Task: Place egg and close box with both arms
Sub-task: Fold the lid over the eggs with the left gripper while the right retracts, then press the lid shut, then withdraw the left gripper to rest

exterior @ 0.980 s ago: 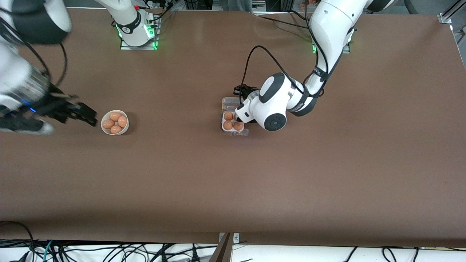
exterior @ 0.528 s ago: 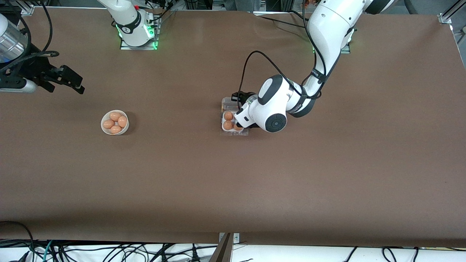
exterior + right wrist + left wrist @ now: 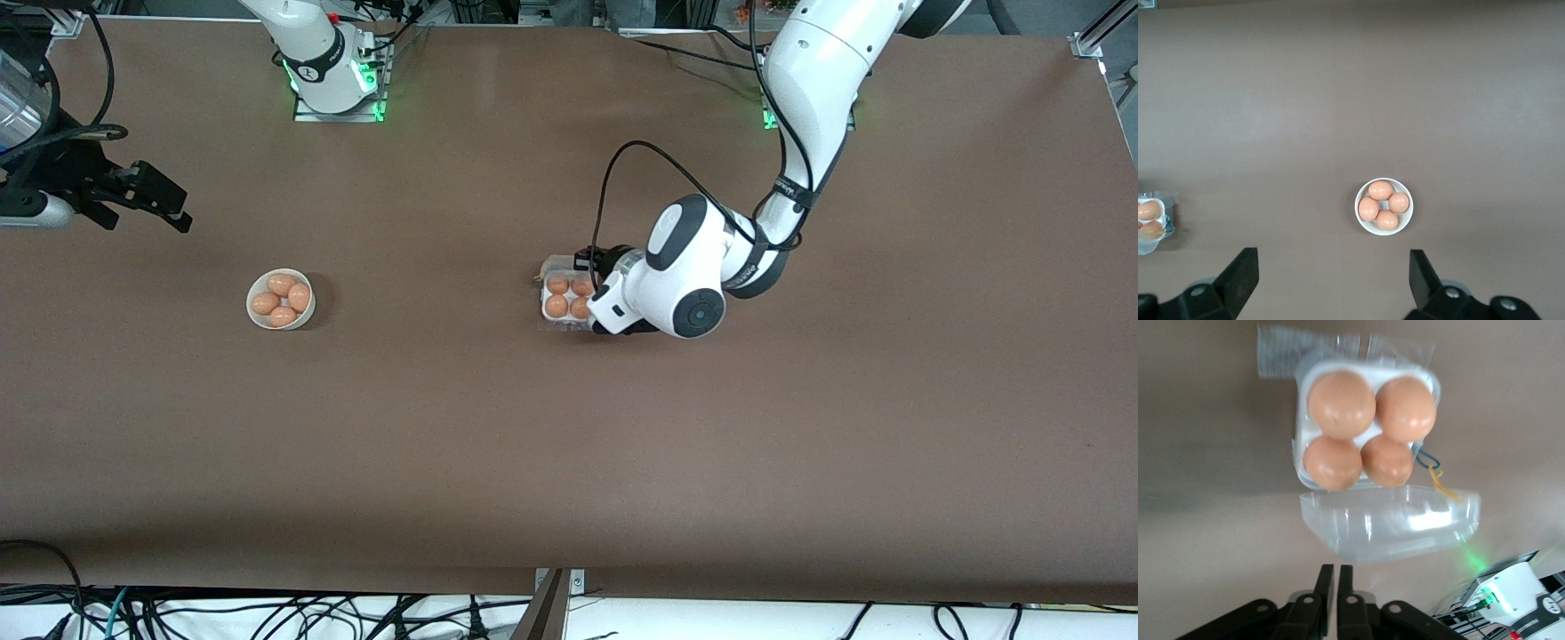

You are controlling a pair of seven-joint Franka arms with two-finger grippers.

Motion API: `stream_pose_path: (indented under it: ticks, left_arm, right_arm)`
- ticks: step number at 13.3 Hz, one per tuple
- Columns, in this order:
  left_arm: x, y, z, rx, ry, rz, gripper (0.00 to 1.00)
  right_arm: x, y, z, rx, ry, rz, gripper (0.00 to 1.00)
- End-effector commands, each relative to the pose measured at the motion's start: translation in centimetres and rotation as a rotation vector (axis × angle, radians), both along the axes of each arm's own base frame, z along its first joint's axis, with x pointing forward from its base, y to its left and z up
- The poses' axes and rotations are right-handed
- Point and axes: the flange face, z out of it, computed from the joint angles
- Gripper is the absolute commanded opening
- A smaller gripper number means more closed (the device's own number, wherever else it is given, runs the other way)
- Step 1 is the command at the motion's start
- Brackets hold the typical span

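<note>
The box [image 3: 565, 299] stands mid-table, its whitish tray [image 3: 1305, 380] holding an egg [image 3: 1341, 405] in every cell. Its clear lid [image 3: 1395, 528] is open, hinged on the tray's edge that is farther from the front camera. My left gripper [image 3: 1337, 577] is shut and empty, close beside the lid without touching it; in the front view it [image 3: 594, 260] shows as a black part at the upper left of the white wrist. My right gripper [image 3: 147, 200] is open and empty, high over the table at the right arm's end [image 3: 1331, 263]. The box also shows at the edge of the right wrist view [image 3: 1151, 223].
A round white bowl [image 3: 281, 300] with several tan eggs sits toward the right arm's end, also seen in the right wrist view [image 3: 1384, 206]. A black cable loops from the left wrist [image 3: 622, 178] above the box. Both arm bases stand along the table's back edge.
My right gripper rose from beside the bowl and drew back toward its end of the table. My left wrist shifted off the tray, uncovering its last egg.
</note>
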Motion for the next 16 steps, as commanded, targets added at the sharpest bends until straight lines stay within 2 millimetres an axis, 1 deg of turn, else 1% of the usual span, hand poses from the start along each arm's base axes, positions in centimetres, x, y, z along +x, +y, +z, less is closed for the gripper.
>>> stream_pose_path:
  ticks: [1,2,3,4,5,6,7,8,9,12,13,14,15,16]
  left_arm:
    - [2.8,2.5,1.2,0.002,-0.013,0.041,0.17]
    - [4.0,4.8,1.9,0.036,-0.03,0.042,0.22]
    - [5.0,7.6,2.2,0.086,-0.031,0.031,0.37]
    - [6.1,9.1,3.9,0.137,-0.069,-0.011,0.49]
    - [7.4,10.7,5.6,0.188,-0.11,-0.039,0.75]
    - [8.5,12.6,6.4,0.225,-0.134,-0.047,0.86]
    - [9.9,15.2,7.3,0.254,-0.165,-0.027,1.0]
    - [10.9,16.5,8.7,0.276,-0.203,-0.018,1.0]
    - [11.5,17.1,10.7,0.299,-0.243,-0.02,1.0]
    - [12.0,18.5,15.5,0.355,-0.343,-0.02,1.0]
    - [12.3,19.9,16.6,0.391,-0.37,-0.016,1.0]
    - [12.5,20.5,17.1,0.426,-0.391,-0.024,1.0]
    - [12.9,21.5,19.4,0.463,-0.443,-0.018,1.0]
    - [13.3,23.1,21.1,0.502,-0.481,-0.014,1.0]
  right_arm:
    - [0.9,0.0,-0.8,-0.014,-0.017,0.029,1.0]
    - [1.0,0.0,-0.7,-0.015,-0.022,0.034,1.0]
    - [1.1,0.0,-0.6,-0.023,-0.024,0.036,1.0]
    - [1.1,0.0,-0.6,-0.036,-0.026,0.04,1.0]
    - [1.1,-0.1,-0.6,-0.047,-0.025,0.041,1.0]
    - [1.1,-0.1,-0.7,-0.05,-0.022,0.043,1.0]
    - [1.1,-0.1,-0.7,-0.05,-0.02,0.043,1.0]
    - [1.1,-0.1,-0.7,-0.05,-0.02,0.043,1.0]
    - [1.1,0.0,-0.6,-0.05,-0.022,0.043,1.0]
    - [1.1,0.0,-0.7,-0.05,-0.019,0.043,1.0]
    - [1.0,0.1,-0.7,-0.051,-0.02,0.045,1.0]
    - [1.0,0.1,-0.7,-0.051,-0.02,0.045,1.0]
    - [1.1,0.0,-0.7,-0.05,-0.019,0.043,1.0]
    - [1.1,0.1,-0.6,-0.05,-0.022,0.045,1.0]
